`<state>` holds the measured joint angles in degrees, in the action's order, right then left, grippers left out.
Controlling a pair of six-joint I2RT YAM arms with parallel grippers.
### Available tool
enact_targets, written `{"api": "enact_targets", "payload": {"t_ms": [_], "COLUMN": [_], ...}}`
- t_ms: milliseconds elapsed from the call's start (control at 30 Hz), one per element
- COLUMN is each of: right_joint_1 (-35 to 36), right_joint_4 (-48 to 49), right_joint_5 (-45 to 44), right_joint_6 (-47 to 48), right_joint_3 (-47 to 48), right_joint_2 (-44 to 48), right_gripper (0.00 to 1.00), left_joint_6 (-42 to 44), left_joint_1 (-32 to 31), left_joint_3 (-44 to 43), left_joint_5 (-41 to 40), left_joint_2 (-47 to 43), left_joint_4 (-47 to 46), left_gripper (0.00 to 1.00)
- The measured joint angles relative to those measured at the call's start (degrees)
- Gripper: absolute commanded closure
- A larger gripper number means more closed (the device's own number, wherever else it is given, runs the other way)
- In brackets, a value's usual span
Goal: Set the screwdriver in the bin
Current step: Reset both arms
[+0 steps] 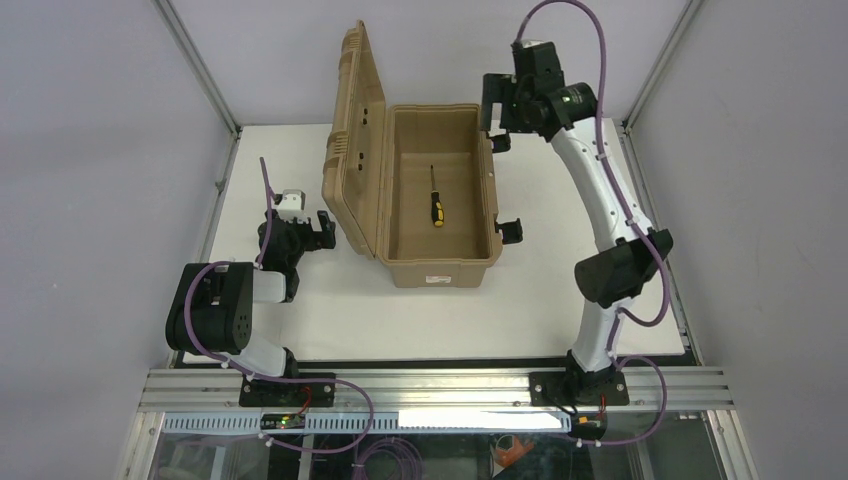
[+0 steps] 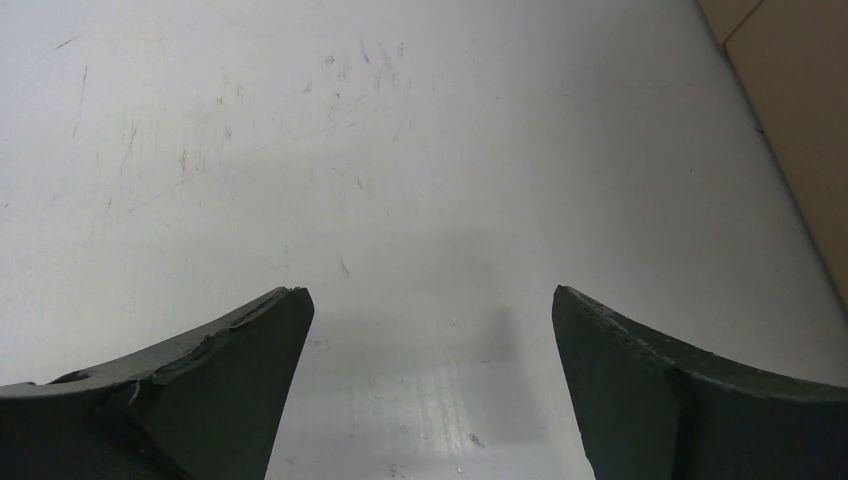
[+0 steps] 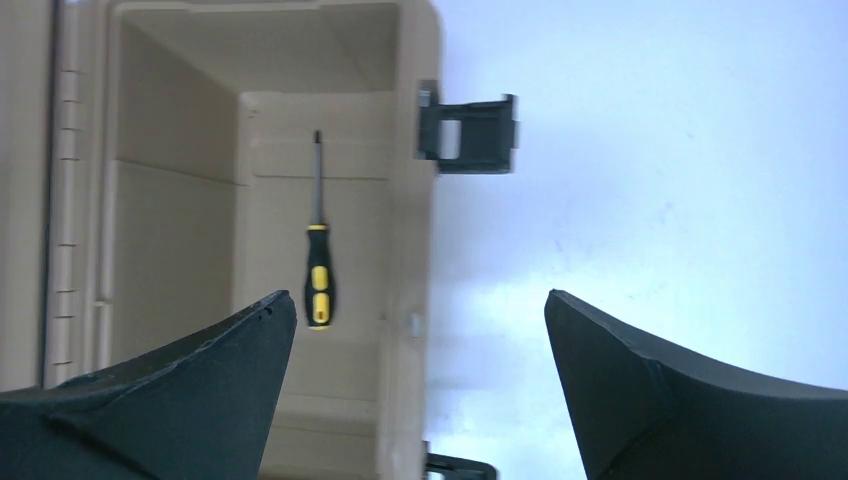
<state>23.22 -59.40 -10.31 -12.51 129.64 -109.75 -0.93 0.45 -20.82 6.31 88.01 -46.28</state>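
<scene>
The tan bin (image 1: 395, 190) stands open in the middle of the table, its ribbed lid (image 1: 352, 140) propped up on the left. The black-and-yellow screwdriver (image 1: 436, 205) lies on the bin's floor, shaft pointing to the far side. It also shows in the right wrist view (image 3: 318, 270), inside the bin (image 3: 410, 240). My right gripper (image 1: 497, 105) is open and empty, raised above the bin's far right corner; in its own view it (image 3: 420, 300) hangs over the bin's right wall. My left gripper (image 1: 325, 225) is open and empty, low over the table left of the bin; in its own view it (image 2: 432, 295) frames bare table.
Black latches (image 1: 511, 231) stick out from the bin's right wall; one shows in the right wrist view (image 3: 470, 132). The lid's tan side (image 2: 800, 130) fills the right edge of the left wrist view. The white table (image 1: 560, 300) is framed by metal rails and grey walls.
</scene>
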Motion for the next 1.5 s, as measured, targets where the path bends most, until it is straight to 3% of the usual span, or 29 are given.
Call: {"api": "enact_targets", "payload": {"t_ms": [367,967,1500], "right_joint_1": [-9.6,-17.2,-19.3], "right_joint_4": [2.3,13.4,18.5], "right_joint_5": [0.0,-0.2,0.5], "right_joint_6": [2.7,4.8,4.7], "right_joint_3": [-13.7,-40.7,-48.0], "right_joint_2": [5.0,13.1,13.2], "right_gripper": [0.01,0.01,0.01], "left_joint_6": [0.0,0.0,0.0], "left_joint_1": [0.0,0.0,0.0], "left_joint_3": [0.0,0.0,0.0], "left_joint_5": [0.0,0.0,0.0], "left_joint_2": [0.0,0.0,0.0], "left_joint_4": [0.0,0.0,0.0], "left_gripper": [0.01,0.01,0.01]}}
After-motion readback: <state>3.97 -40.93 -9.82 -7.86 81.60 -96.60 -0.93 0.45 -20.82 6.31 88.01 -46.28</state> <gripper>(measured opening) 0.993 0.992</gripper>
